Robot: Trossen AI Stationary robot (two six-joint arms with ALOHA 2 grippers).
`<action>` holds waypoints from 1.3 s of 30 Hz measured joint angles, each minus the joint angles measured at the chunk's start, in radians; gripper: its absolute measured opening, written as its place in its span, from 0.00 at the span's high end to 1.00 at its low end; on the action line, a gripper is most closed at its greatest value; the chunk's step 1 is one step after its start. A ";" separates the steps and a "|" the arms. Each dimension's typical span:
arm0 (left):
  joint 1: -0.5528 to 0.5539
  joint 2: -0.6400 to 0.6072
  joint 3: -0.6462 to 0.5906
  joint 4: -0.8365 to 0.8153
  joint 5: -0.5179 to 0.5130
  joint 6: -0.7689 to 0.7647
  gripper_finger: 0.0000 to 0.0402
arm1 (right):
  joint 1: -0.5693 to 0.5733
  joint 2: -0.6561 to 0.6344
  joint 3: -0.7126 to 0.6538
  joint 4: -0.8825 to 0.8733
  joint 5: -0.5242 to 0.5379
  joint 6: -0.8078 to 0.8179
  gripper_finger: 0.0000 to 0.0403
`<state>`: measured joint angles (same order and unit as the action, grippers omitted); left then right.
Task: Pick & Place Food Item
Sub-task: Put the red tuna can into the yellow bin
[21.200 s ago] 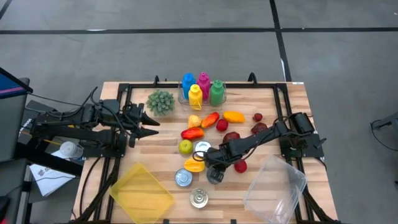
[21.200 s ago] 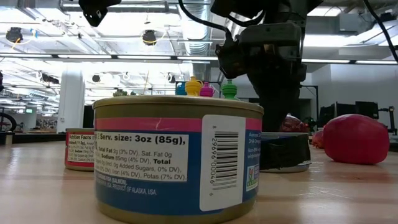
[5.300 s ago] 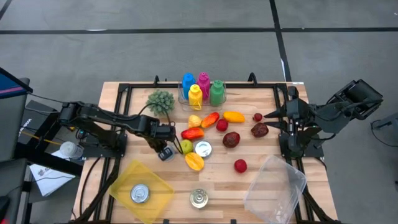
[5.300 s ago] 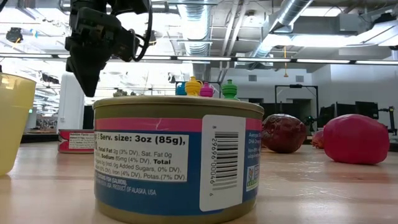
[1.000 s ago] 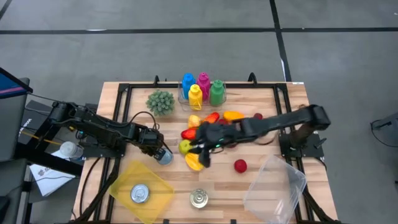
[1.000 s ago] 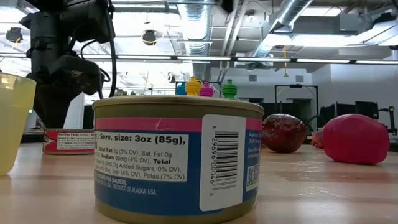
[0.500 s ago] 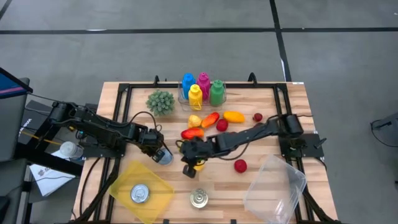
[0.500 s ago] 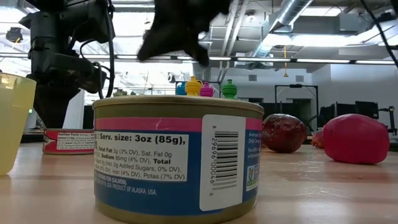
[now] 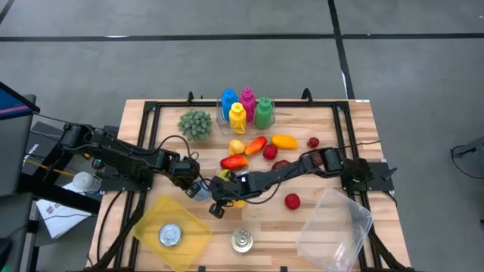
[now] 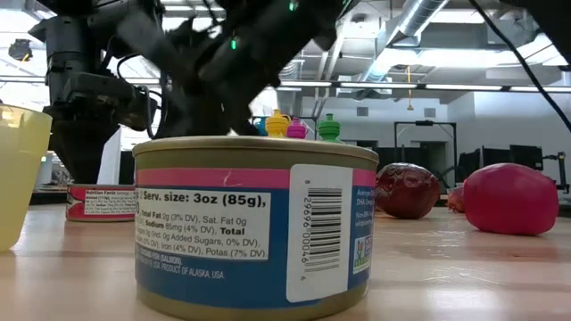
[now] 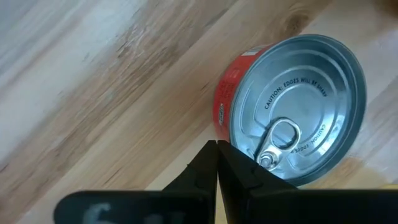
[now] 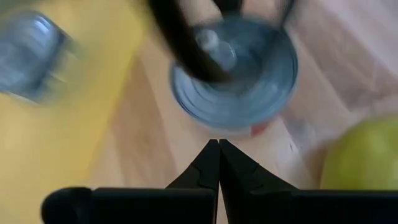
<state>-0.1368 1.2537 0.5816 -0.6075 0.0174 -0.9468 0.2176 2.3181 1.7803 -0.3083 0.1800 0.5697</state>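
Observation:
A low red-labelled tin can (image 11: 292, 112) stands upright on the wooden table (image 9: 340, 121), pull-tab lid up, just beyond the yellow tub (image 9: 172, 230). My left gripper (image 11: 217, 149) is shut and points steeply down at the can's edge; in the high view the left gripper (image 9: 195, 189) is over the can (image 9: 201, 193). My right gripper (image 12: 219, 146) is shut, low over the table just short of the same can (image 12: 236, 81); from above the right gripper (image 9: 215, 210) lies on the can's near right side. My left gripper has its shut fingertips against the can's rim (image 11: 225, 138), at the lid's edge, coming from above and pointing steeply down. The can stands flat on the table. My right gripper's shut tip is close to the can's base; I cannot tell whether it touches.
A second can (image 9: 170, 236) lies in the yellow tub. A third can (image 9: 242, 242) stands near the front edge. A green apple (image 12: 367, 162), peppers (image 9: 236, 161) and red fruits (image 9: 292, 201) lie mid-table. A clear tub (image 9: 333, 227) is front right, coloured bottles (image 9: 246, 106) at the back.
My right arm has swung toward the table's left, from beside the fruit to the table beside the red-labelled can. My left gripper has come down to the can.

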 joint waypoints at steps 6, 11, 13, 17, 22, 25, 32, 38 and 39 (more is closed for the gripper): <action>0.000 0.000 -0.035 0.025 0.001 0.000 1.00 | 0.002 0.028 0.018 -0.059 0.006 0.007 1.00; 0.000 0.000 -0.064 0.071 0.004 -0.005 1.00 | -0.004 0.027 0.017 -0.080 0.016 -0.018 1.00; 0.000 0.000 -0.068 0.094 0.008 -0.007 1.00 | -0.009 0.027 0.017 -0.069 0.035 -0.027 1.00; 0.000 0.000 -0.068 0.129 0.008 -0.007 1.00 | -0.028 0.027 0.015 -0.036 0.061 -0.046 1.00; 0.000 0.000 -0.069 0.136 0.007 -0.007 1.00 | -0.043 0.027 0.015 -0.051 0.058 -0.050 1.00; 0.000 0.000 -0.069 0.144 0.007 -0.007 1.00 | -0.043 0.027 0.015 -0.081 0.071 -0.049 1.00; 0.001 0.000 -0.069 0.159 0.000 -0.007 1.00 | -0.028 0.046 0.015 -0.039 0.080 -0.053 1.00; 0.001 0.000 -0.069 0.177 -0.002 -0.007 1.00 | -0.021 0.093 0.019 -0.019 0.033 -0.022 1.00; 0.001 0.000 -0.069 0.175 -0.001 -0.007 1.00 | -0.021 0.096 0.019 -0.015 0.036 -0.022 1.00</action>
<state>-0.1360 1.2537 0.5129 -0.4320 0.0162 -0.9543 0.1970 2.4138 1.7992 -0.3231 0.2162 0.5477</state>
